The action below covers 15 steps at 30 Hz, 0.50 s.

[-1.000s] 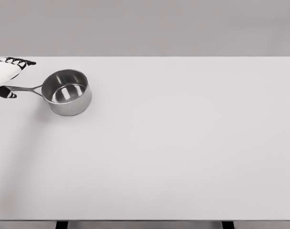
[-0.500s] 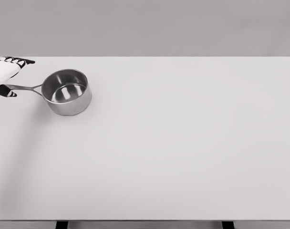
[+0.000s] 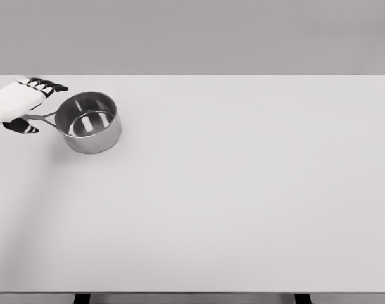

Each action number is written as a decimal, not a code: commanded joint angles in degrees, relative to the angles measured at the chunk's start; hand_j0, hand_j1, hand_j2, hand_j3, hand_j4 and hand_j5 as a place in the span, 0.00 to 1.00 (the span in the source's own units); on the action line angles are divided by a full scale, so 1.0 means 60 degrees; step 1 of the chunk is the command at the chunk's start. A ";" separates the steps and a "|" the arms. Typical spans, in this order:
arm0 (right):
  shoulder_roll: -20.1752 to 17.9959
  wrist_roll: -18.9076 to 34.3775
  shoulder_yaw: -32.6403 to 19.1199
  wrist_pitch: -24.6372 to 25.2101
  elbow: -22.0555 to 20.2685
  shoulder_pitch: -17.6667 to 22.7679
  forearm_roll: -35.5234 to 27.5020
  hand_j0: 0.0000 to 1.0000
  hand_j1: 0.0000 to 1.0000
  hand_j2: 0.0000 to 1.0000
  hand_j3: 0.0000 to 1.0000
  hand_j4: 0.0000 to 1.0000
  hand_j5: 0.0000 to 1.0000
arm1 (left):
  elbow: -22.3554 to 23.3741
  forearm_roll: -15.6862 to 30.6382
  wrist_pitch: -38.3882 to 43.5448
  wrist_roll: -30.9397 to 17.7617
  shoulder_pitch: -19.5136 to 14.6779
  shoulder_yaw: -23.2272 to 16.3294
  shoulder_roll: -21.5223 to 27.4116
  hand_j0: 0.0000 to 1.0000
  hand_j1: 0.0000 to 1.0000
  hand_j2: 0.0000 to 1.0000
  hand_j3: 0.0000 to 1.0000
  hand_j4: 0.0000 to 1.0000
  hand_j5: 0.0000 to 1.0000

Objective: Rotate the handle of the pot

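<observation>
A shiny steel pot (image 3: pixel 88 123) stands upright on the white table (image 3: pixel 230 190) at the far left, and nothing shows inside it. Its thin handle (image 3: pixel 44 116) points left, a little toward the back. My left hand (image 3: pixel 44 106) comes in from the left edge and straddles the outer part of the handle. Its dark-tipped fingers (image 3: pixel 48 84) stretch out above the handle and the thumb (image 3: pixel 23 126) lies below it. The hand is open and not closed on the handle. Part of the handle's end is hidden behind the palm. The right arm is out of view.
The table's left edge runs close to the hand and its back edge just behind the pot. Two dark table legs (image 3: pixel 82 298) show below the front edge.
My left hand has slid right along the handle toward the pot, covering more of it. The pot and its handle look unmoved.
</observation>
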 commanded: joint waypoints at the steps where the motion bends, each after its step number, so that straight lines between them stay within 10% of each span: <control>1: 0.0001 0.0001 0.0000 0.0000 0.0000 0.0000 -0.0002 1.00 1.00 1.00 1.00 1.00 1.00 | -0.0401 0.0266 -0.0452 0.0018 0.0015 0.0132 0.0223 1.00 1.00 1.00 1.00 1.00 1.00; 15: 0.0001 0.0001 0.0000 0.0000 0.0000 0.0000 -0.0002 1.00 1.00 1.00 1.00 1.00 1.00 | -0.1793 0.4719 -0.2009 -0.0012 0.0864 0.1479 0.0912 1.00 1.00 1.00 1.00 1.00 1.00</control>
